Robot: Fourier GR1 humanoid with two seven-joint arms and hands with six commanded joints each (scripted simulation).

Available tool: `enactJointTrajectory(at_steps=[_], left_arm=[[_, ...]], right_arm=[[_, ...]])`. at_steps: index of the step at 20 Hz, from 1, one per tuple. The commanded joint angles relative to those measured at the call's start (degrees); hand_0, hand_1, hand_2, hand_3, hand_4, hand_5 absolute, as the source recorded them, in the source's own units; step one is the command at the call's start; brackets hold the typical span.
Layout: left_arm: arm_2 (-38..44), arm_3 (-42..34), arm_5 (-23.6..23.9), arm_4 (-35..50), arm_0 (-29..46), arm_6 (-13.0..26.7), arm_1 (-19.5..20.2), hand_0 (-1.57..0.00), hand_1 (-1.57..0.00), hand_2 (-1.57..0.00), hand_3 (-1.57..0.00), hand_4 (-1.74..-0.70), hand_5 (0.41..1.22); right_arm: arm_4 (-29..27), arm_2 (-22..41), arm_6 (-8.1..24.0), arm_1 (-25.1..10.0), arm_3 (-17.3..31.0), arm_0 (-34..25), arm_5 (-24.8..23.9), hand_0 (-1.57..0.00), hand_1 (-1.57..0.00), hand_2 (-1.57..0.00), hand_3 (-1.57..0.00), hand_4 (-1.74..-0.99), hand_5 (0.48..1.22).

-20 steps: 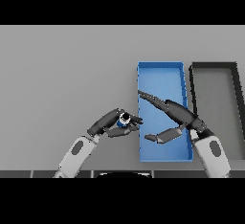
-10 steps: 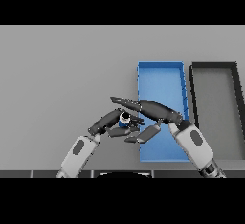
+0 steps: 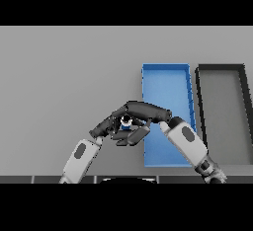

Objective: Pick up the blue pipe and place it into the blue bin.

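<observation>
Grey table (image 3: 59, 77); blue bin (image 3: 166, 84) beside black bin (image 3: 222, 111), right.

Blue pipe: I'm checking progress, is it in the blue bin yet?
Not yet. The blue pipe sits between both hands over the grey table, left of the blue bin.

Both robot hands (image 3: 141, 112) meet at blue pipe (image 3: 126, 122)

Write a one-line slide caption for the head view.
Both robot hands, left and right, meet around the blue pipe beside the blue bin.
</observation>
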Motion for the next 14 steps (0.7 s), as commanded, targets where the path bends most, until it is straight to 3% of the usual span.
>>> enactJointTrajectory(at_steps=[1, 2, 5, 7, 10, 12, 14], left_arm=[[0.3, 0.4, 0.3, -0.4, -0.5, -0.6, -0.3, -1.57, -1.57, -1.54, -1.21, -1.65, 1.221], [0.1, 0.3, -0.1, -0.6, -0.1, -2.2, -0.5, -1.57, -1.57, -1.55, -1.23, -1.67, 1.221], [0.0, 0.2, -0.6, -0.8, -0.3, -1.9, -1.1, -1.57, -1.57, -1.56, -1.33, -1.70, 1.221], [-0.1, 0.2, -1.0, -1.3, 0.3, -3.5, -1.3, -1.57, -1.57, -1.55, -1.37, -1.72, 1.221], [0.4, 0.6, -0.6, -2.4, -0.3, -4.6, -1.7, -1.57, -1.57, -1.55, -1.42, -1.73, 1.221], [0.3, -0.2, -0.5, -2.6, 0.5, -4.8, -1.5, -1.57, -1.57, -1.56, -1.44, -1.73, 1.221], [0.7, -0.1, -0.6, -2.7, 0.0, -4.0, -2.1, -1.57, -1.57, -1.56, -1.42, -1.73, 1.221]], right_arm=[[0.3, 0.0, -1.2, -0.1, 0.6, -0.3, 0.0, -0.97, -0.98, -0.99, -0.79, -1.496, 0.555], [-0.7, 0.3, -1.7, 0.4, 0.2, 0.1, -0.1, -1.09, -1.10, -1.10, -0.90, -1.537, 0.600], [-2.1, 0.3, -1.7, 1.9, 0.6, 0.7, -1.7, -1.32, -1.33, -1.33, -1.23, -1.481, 0.869], [0.2, 0.9, -4.6, 2.1, -0.3, 1.6, -1.2, -1.41, -1.42, -1.42, -1.35, -1.474, 0.996], [1.7, 0.7, -5.9, 2.4, -0.6, 1.8, -0.5, -1.49, -1.49, -1.49, -1.46, -1.485, 1.106], [-1.7, 0.3, -1.8, 3.8, -1.6, 3.0, -0.7, -1.52, -1.52, -1.52, -1.50, -1.490, 1.147], [-3.1, -0.3, 0.0, 5.0, -2.0, 3.7, -1.0, -1.54, -1.54, -1.54, -1.52, -1.493, 1.174]])
